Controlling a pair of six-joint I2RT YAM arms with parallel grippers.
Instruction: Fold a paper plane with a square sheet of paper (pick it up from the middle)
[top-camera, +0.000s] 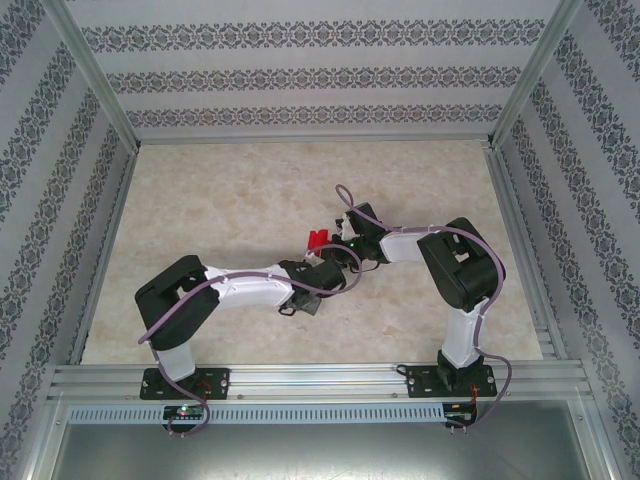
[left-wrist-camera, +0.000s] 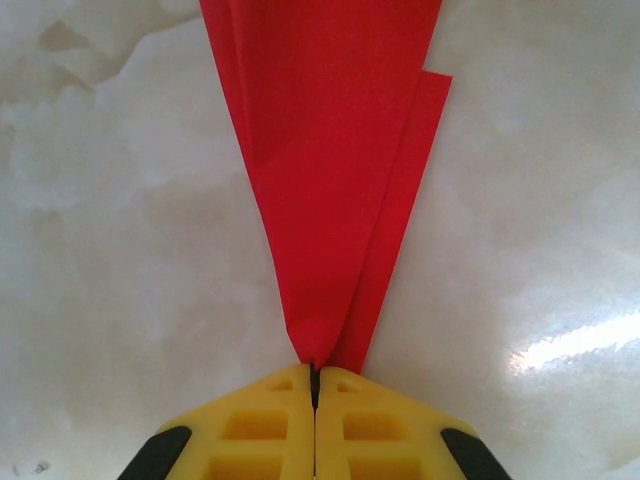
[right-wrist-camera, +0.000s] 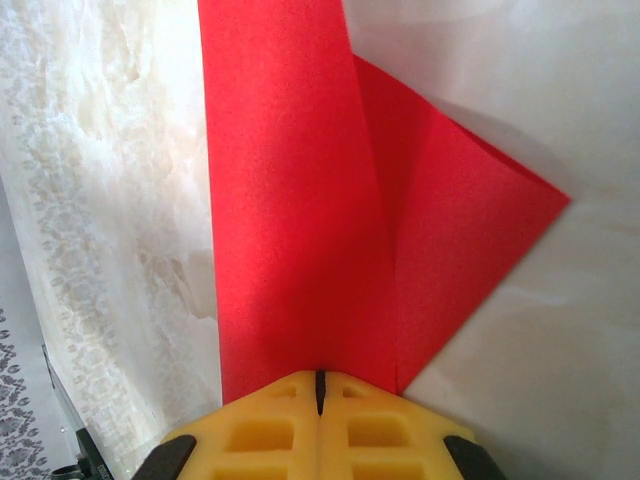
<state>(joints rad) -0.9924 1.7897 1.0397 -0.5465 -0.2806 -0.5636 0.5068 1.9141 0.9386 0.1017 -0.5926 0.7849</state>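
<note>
You're holding the red paper (top-camera: 316, 240) right over the middle of the surface (top-camera: 220, 200), pinched from two sides. Your left end effector (left-wrist-camera: 315, 378) is clamping down on a narrow pointed tip where the layers are coming together, and your right end effector (right-wrist-camera: 320, 378) is gripping a wider folded edge, with a triangular flap sticking out to one side. From the top camera, the left end effector (top-camera: 328, 268) is sitting a bit closer to the near edge of the surface than the right end effector (top-camera: 350, 238). Both are clenched on the paper, with the pads pressed together and no gap showing.

On handling: this stuff is looking thin, light and floppy, so I'm guessing it's going to sag or twist wherever you aren't supporting it. The creased parts should be stiffer than the flat panels, so you're better off gripping along a fold or on stacked layers than on a single loose flap. It probably tears easily too. Pulling the two grips apart hard is asking for a rip at that pointed tip. I can't tell whether it's hanging free or brushing the surface.
</note>
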